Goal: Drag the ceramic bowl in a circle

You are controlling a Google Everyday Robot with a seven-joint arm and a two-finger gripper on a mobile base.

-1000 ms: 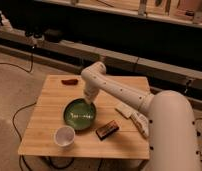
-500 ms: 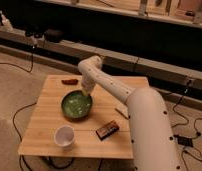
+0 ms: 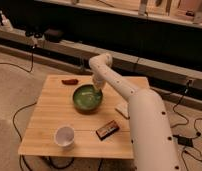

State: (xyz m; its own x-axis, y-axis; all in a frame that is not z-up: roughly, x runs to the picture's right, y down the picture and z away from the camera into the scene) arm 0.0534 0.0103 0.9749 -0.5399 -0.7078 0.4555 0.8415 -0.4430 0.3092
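The green ceramic bowl (image 3: 86, 97) sits on the wooden table (image 3: 49, 115), a little behind its middle. My white arm reaches over the table from the right, and my gripper (image 3: 97, 89) points down at the bowl's far right rim, touching or inside it. A small white cup (image 3: 64, 135) stands near the table's front left, well apart from the bowl.
A dark rectangular bar (image 3: 107, 129) lies in front of the bowl. A small red-brown object (image 3: 70, 81) lies at the table's back edge. A white flat item (image 3: 123, 110) lies by my arm. Cables run across the floor. A low ledge runs behind the table.
The bowl has moved away from the front of the table toward the back and slightly right, with my gripper moving along at its rim.
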